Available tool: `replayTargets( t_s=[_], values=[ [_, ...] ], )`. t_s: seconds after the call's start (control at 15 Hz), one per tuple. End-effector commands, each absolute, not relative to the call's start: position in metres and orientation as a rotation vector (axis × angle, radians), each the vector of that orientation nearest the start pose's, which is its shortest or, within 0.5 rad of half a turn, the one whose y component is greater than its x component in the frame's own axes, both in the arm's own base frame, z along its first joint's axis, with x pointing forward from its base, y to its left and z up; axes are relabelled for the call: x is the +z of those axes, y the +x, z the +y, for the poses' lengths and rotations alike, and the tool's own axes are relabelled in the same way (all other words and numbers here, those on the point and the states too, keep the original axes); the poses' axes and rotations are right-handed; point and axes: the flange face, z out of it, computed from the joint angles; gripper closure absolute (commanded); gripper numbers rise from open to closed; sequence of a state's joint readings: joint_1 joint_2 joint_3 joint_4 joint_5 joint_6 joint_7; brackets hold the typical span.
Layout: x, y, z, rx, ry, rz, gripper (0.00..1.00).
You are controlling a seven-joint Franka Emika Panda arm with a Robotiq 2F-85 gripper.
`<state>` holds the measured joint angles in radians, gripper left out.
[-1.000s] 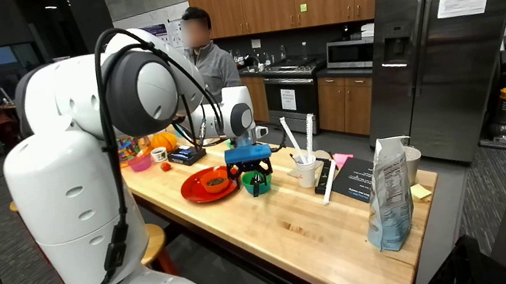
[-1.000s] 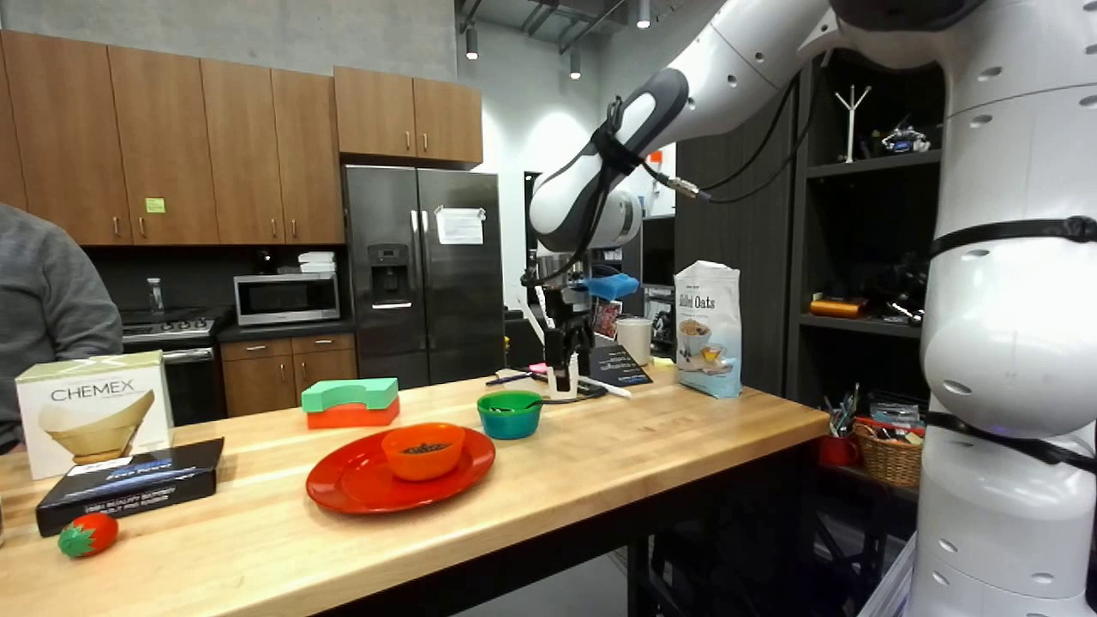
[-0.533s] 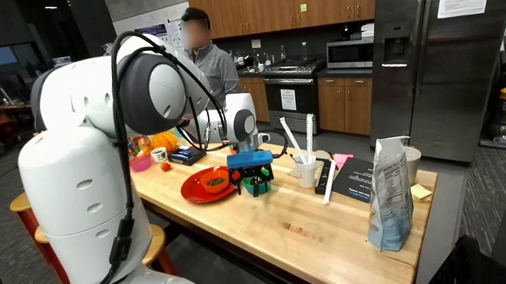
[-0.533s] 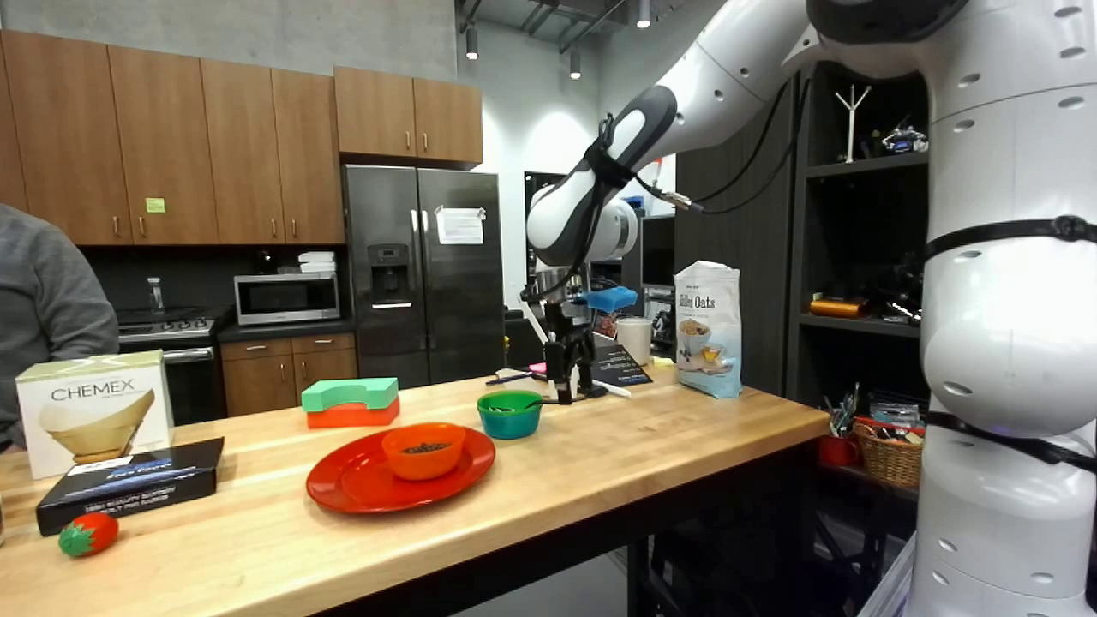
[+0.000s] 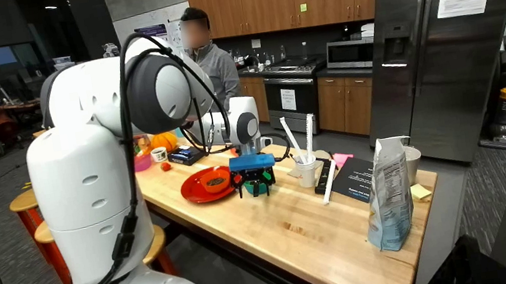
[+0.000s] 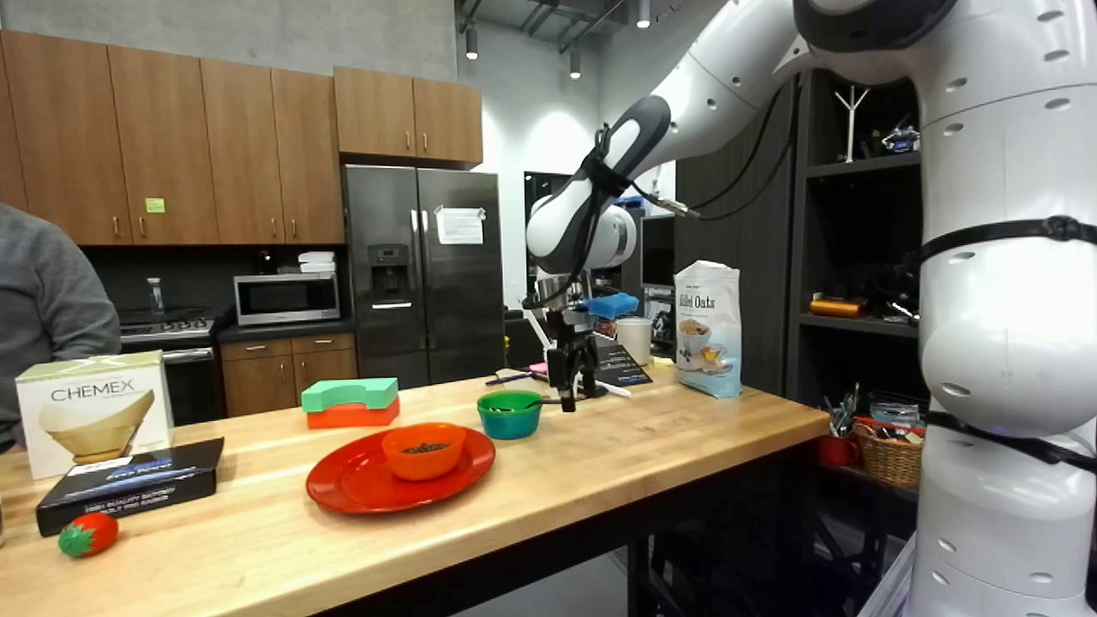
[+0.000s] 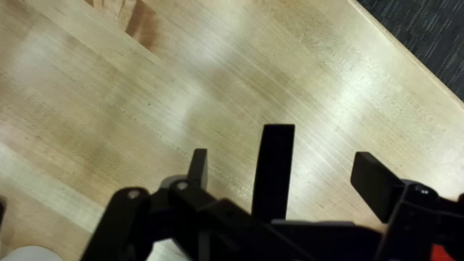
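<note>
My gripper [image 7: 281, 157] stands open over the wooden table, its fingertips wide apart. A black handle-like bar [image 7: 273, 170] rises between the fingers in the wrist view, apart from both. In an exterior view a dark handle [image 6: 542, 402] sticks out of the green bowl [image 6: 510, 420] towards the gripper [image 6: 578, 398]. From the wrist the bowl cannot be seen; the gripper body covers that area. Beside the bowl, an orange bowl [image 6: 424, 458] with dark bits rests on a red plate [image 6: 347, 480]. The blue piece [image 5: 251, 162] on the gripper shows in both exterior views.
A white cup with straws [image 5: 307, 174] and a black booklet [image 5: 352, 178] lie beyond the gripper. An oats bag [image 6: 710, 334] stands near the table end. Elsewhere are a Chemex box [image 6: 98, 416], a black box [image 6: 133, 480] and a toy strawberry [image 6: 88, 536]. Someone stands behind the table.
The gripper has come down closer to the tabletop around the handle, staying open. The arm's upper links have shifted with it. Bowls and plate keep their places.
</note>
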<state>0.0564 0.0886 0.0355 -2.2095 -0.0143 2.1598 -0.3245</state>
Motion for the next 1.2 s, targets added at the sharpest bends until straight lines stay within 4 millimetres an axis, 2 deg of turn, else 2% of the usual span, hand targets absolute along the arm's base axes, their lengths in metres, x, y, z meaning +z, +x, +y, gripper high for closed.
replayTargets(
  t_s=[0.0, 0.07, 0.13, 0.2, 0.33, 0.67, 0.8, 0.87, 0.93, 1.13],
  values=[
    [0.3274, 0.5270, 0.0437, 0.242, -3.024, -0.650, 0.00],
    [0.3269, 0.5271, 0.0438, 0.241, -3.024, -0.653, 0.00],
    [0.3262, 0.5275, 0.0438, 0.241, -3.022, -0.654, 0.25],
    [0.3259, 0.5279, 0.0438, 0.241, -3.022, -0.652, 0.27],
    [0.3253, 0.5282, 0.0434, 0.243, -3.024, -0.649, 0.38],
    [0.3254, 0.5271, 0.0422, 0.236, -3.031, -0.651, 0.80],
    [0.3259, 0.5271, 0.0424, 0.234, -3.035, -0.650, 0.93],
    [0.3267, 0.5270, 0.0428, 0.232, -3.040, -0.649, 0.99],
    [0.3275, 0.5268, 0.0433, 0.231, -3.043, -0.651, 0.94],
    [0.3318, 0.5260, 0.0449, 0.227, -3.065, -0.652, 0.94]
  ],
)
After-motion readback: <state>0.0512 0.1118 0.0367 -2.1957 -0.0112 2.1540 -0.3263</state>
